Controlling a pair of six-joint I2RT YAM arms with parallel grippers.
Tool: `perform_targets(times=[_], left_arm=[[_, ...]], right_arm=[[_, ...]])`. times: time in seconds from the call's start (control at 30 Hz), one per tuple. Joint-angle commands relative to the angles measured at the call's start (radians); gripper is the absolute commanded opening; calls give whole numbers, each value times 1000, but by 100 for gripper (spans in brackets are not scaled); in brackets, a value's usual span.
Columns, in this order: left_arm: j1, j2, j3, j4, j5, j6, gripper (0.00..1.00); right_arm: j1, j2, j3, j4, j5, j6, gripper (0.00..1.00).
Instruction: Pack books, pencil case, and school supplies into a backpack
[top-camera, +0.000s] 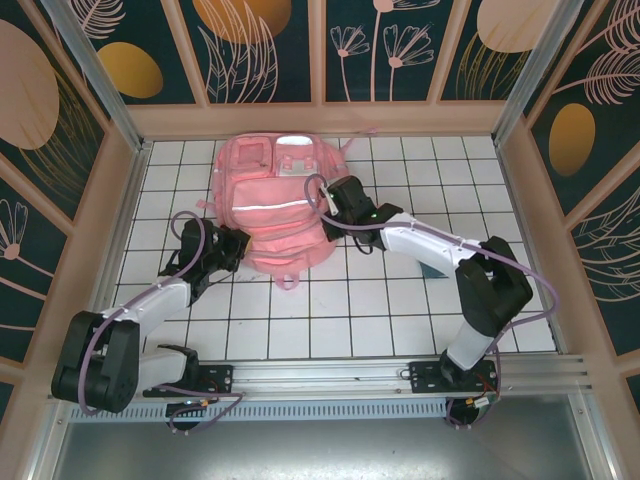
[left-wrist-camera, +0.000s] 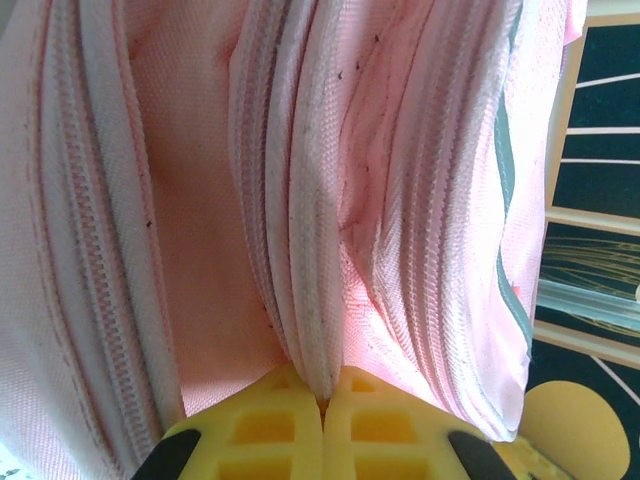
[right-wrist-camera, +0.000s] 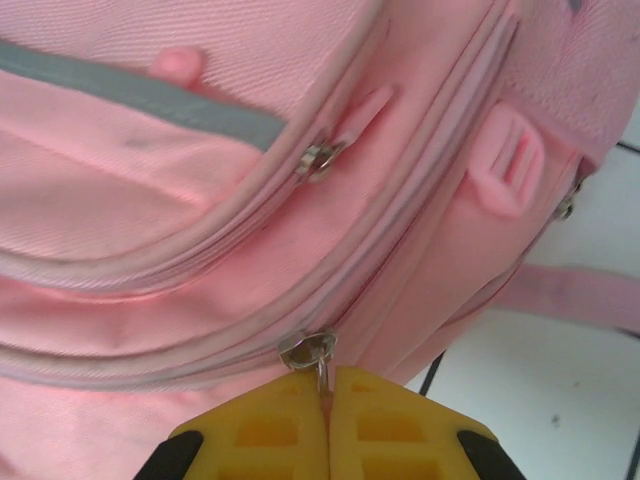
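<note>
Top external view has the backpack (top-camera: 268, 205) lying flat on the far middle of the tiled worktop (top-camera: 400, 300), its long axis running near to far, with the front pockets facing up. The left arm (top-camera: 165, 297) reaches to its near left corner and the right arm (top-camera: 430, 240) to its right edge, so the bag lies between the two.

Left wrist view shows the left fingers (left-wrist-camera: 262, 430) closed on a raised zip seam (left-wrist-camera: 305, 250) of pink fabric, which stands straight up and away from them. Right wrist view shows the right fingers (right-wrist-camera: 262, 432) pinched shut on the metal zip pull (right-wrist-camera: 310, 350), which sits just beyond their tips. From that pull the zip track (right-wrist-camera: 425, 165) curves up and to the right along the bag's side, and back to the left the other way. A second pull (right-wrist-camera: 320, 160) hangs on the pocket zip farther in, untouched.

The coming move likely turns on this line: the right arm holds the slider and would have to travel along the track, not across it, while the left pinch braces the fabric against the pull. The main compartment looks zipped shut.
</note>
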Motion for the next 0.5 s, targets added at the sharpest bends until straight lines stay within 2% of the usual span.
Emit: perform_targets(times=[0.0, 0.17, 0.27, 0.47], left_arm=[[16, -32, -6, -117, -88, 81, 0], [17, -43, 5, -189, -62, 168, 0], [17, -37, 14, -237, -39, 229, 0], [19, -38, 6, -286, -18, 291, 0]], right_arm=[[-114, 45, 61, 70, 97, -91, 0], [-216, 136, 137, 141, -89, -184, 0], [-253, 207, 220, 123, -214, -220, 0], [-290, 338, 371, 81, -306, -295, 0]])
